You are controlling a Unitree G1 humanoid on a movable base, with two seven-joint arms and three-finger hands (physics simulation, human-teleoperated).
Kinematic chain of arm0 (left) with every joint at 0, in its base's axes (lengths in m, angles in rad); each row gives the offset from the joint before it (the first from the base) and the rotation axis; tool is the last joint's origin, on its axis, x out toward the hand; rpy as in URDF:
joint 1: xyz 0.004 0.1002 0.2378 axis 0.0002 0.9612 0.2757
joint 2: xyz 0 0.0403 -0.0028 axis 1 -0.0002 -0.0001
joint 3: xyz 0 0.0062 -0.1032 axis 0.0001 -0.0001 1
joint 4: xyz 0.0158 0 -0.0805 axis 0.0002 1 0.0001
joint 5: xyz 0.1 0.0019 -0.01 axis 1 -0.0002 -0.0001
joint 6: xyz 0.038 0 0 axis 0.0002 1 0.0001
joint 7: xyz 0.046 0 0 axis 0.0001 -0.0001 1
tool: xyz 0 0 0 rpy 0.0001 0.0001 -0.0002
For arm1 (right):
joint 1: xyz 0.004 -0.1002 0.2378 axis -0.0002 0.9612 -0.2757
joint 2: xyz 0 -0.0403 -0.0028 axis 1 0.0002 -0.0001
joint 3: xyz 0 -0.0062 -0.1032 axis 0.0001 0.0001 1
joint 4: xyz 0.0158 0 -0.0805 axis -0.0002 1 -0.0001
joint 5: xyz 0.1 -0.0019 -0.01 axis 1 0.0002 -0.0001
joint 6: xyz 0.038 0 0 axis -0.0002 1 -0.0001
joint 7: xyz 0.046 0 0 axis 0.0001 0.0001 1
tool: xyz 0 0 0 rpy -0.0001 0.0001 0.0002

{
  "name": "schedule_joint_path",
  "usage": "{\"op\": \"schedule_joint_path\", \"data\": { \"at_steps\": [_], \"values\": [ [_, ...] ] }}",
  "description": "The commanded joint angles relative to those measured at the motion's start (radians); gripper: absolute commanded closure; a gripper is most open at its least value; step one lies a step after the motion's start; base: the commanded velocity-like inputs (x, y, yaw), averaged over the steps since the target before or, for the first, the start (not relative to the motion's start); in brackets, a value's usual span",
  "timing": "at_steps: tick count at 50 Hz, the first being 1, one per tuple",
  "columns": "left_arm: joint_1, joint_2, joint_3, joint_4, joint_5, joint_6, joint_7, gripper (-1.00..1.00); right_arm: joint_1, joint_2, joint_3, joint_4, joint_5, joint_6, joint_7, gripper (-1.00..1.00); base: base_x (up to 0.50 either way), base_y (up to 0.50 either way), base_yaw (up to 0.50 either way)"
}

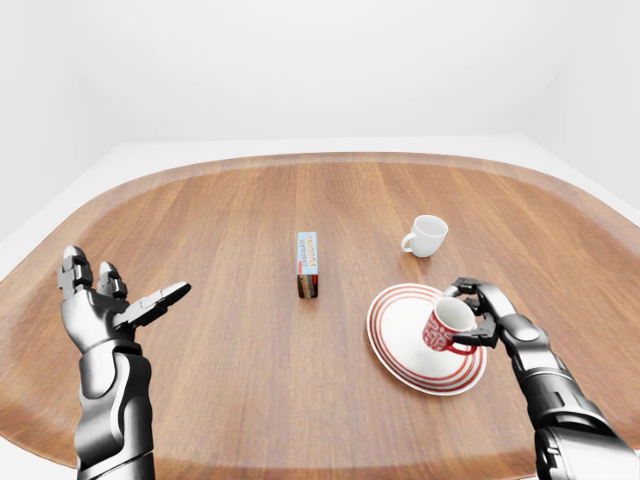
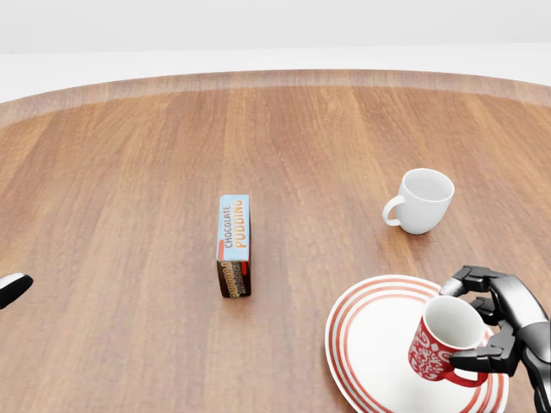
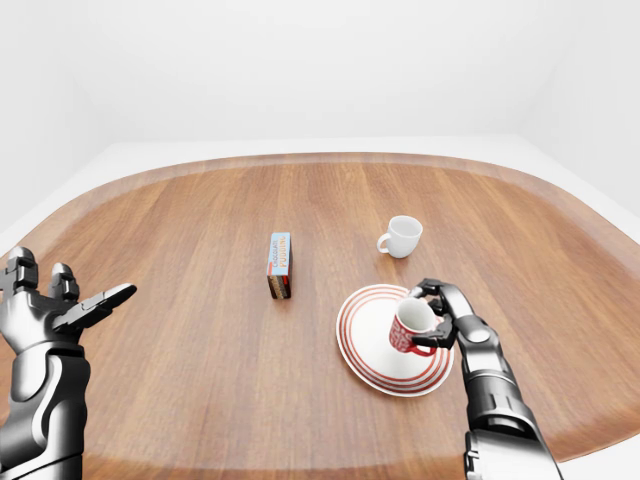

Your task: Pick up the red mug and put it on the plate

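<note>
The red mug (image 2: 441, 341) with a white pattern and white inside is tilted to the right, over the right part of the plate (image 2: 379, 344), a white plate with red rings at the lower right of the head view. My right hand (image 2: 486, 327) is shut on the mug, fingers round its right side and handle. Whether the mug touches the plate I cannot tell. My left hand (image 1: 125, 300) is open and empty, raised at the left of the left-eye view, far from the plate.
A white mug (image 2: 420, 200) stands above the plate. A chocolate pudding box (image 2: 235, 244) stands on edge near the middle of the round wooden table (image 2: 129, 155). The table's rim curves close along the bottom of the eye views.
</note>
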Motion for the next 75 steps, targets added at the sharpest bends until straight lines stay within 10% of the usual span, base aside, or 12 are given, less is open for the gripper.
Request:
{"op": "schedule_joint_path", "data": {
  "at_steps": [1,5,48,49,52,65,70,75],
  "values": [
    [0.001,0.000,-0.001,0.002,0.001,0.000,-0.001,-1.00,-0.007,-0.001,0.001,0.018,0.015,0.000,-0.015,0.81,0.00,0.00,0.00],
    [0.000,0.000,-0.001,0.000,0.001,0.000,0.000,-1.00,-0.010,-0.001,0.002,0.027,0.014,0.000,-0.017,0.42,0.00,0.00,0.00],
    [0.003,-0.003,-0.002,0.000,0.004,0.000,-0.001,-1.00,-0.040,0.004,0.028,0.147,0.001,0.000,-0.040,0.22,0.00,0.00,0.00],
    [0.003,-0.003,-0.002,0.003,0.003,0.000,-0.001,-1.00,-0.039,0.004,0.028,0.146,0.002,0.000,-0.040,0.13,0.00,0.00,0.00],
    [0.002,-0.002,-0.002,0.005,0.003,0.000,-0.002,-1.00,-0.035,0.003,0.026,0.126,0.005,0.000,-0.035,-1.00,0.00,0.00,0.00],
    [0.004,-0.003,-0.001,0.000,0.003,0.000,-0.002,-1.00,0.022,-0.007,-0.008,-0.061,0.027,0.000,0.000,-1.00,0.00,0.00,0.00],
    [0.003,-0.003,-0.001,-0.001,0.003,0.000,-0.001,-1.00,0.146,0.004,-0.078,-0.469,0.042,0.175,0.065,-1.00,0.00,0.00,0.00],
    [0.002,-0.003,-0.003,0.007,0.004,0.000,-0.002,-1.00,0.269,0.032,-0.221,-1.032,0.060,0.175,0.188,-1.00,0.00,0.00,0.00]
  ]
}}
